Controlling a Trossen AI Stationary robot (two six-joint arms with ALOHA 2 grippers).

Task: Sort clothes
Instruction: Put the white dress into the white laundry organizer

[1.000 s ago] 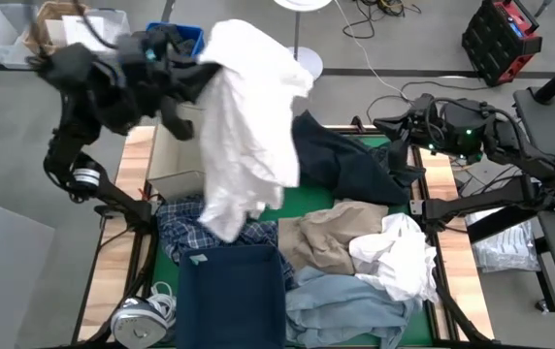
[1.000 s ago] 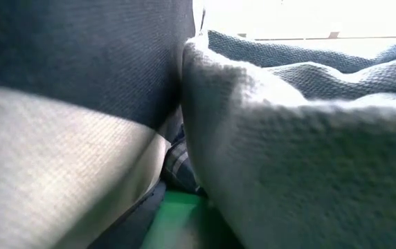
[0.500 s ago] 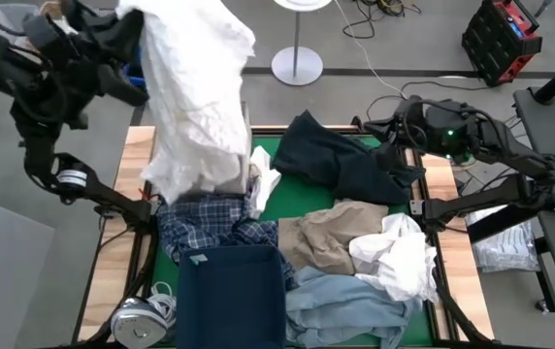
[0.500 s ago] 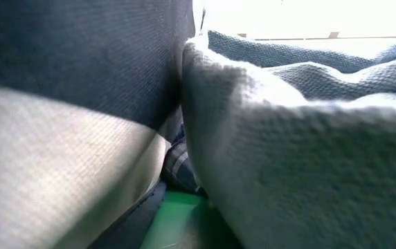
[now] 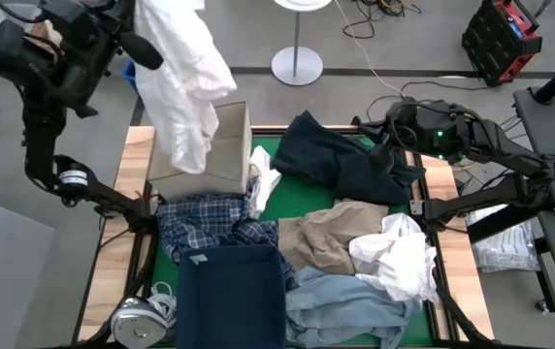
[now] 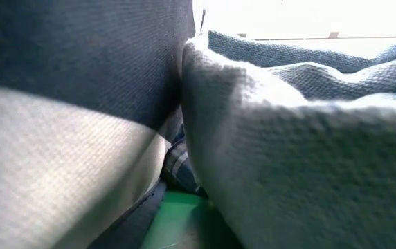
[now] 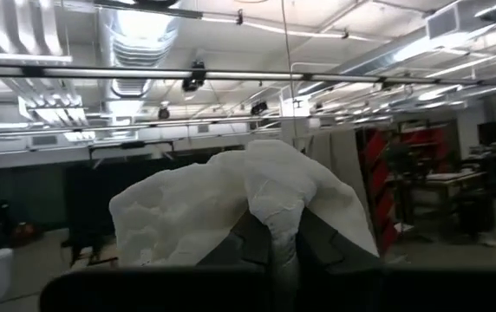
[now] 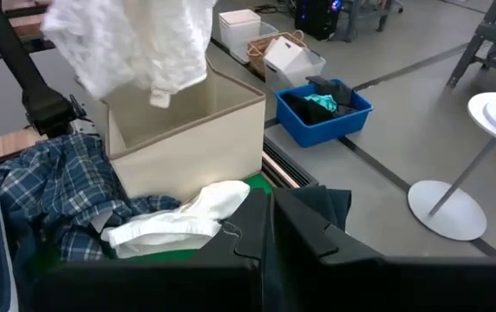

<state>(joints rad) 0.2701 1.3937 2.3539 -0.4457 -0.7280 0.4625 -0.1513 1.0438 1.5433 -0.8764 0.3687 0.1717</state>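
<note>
Fingers of the left gripper [image 7: 281, 247] pinch a white shirt [image 5: 185, 73], which hangs high above the beige box [image 5: 221, 155] at the table's [image 5: 133, 160] far left corner. Right gripper [image 8: 265, 227] fingers sit closed over the dark navy piece [image 5: 341, 160], though whether they grip it cannot be told.

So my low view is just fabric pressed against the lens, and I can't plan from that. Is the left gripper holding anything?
Observer: Yes, the left gripper is shut on a white shirt, raised high.
Operator: Over what?
Observer: The shirt hangs above an open beige box at the table's far left corner.
Operator: And the right arm?
Observer: The right gripper waits over the dark navy garment on the far right side.
</note>
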